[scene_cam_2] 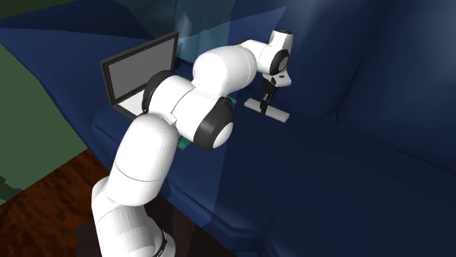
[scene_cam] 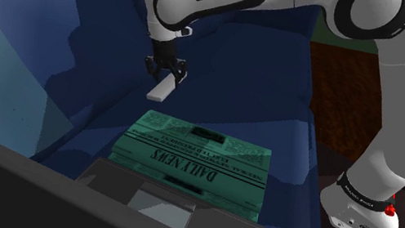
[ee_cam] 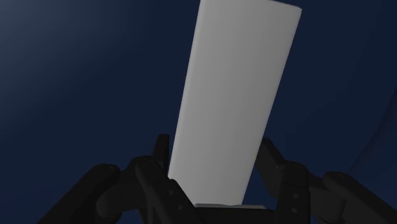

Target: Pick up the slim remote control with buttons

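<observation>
The remote is drawn as a plain pale grey slim slab with no buttons showing. It is over the dark blue sofa seat, close to the backrest. My black gripper comes down on it from above and is shut on it. In the wrist view the two fingers clasp the slab's near end on both long sides, and the rest of it stretches away from the gripper. In the second exterior view the remote sits just under the gripper. Whether it touches the cushion I cannot tell.
A green folded newspaper lies on the seat nearer the camera than the remote. An open laptop stands nearer still at the seat's end, also the laptop. The sofa backrest rises close behind the gripper.
</observation>
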You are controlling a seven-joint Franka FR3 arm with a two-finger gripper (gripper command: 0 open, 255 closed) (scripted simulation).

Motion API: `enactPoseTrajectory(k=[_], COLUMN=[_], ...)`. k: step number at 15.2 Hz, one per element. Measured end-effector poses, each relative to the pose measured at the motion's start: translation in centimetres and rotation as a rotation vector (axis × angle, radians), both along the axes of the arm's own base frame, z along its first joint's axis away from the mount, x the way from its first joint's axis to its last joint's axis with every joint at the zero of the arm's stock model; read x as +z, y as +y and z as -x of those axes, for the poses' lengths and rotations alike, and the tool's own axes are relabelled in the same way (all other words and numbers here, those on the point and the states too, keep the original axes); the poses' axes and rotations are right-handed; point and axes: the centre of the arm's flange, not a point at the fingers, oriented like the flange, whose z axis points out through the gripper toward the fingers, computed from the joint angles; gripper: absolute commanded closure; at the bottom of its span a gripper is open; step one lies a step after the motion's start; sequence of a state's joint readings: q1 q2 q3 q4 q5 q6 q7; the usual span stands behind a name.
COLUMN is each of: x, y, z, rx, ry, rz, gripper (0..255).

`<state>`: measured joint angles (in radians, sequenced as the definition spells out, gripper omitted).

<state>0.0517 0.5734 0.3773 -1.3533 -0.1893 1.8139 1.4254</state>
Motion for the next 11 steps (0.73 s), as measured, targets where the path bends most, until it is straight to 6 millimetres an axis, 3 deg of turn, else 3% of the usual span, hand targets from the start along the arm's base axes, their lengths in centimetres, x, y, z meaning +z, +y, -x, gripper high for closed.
enactPoseTrajectory(k=[11], x=[5.5], y=[0.0], z=[0.1], rx=[0.000], ry=[0.000], rz=[0.000], gripper=[255])
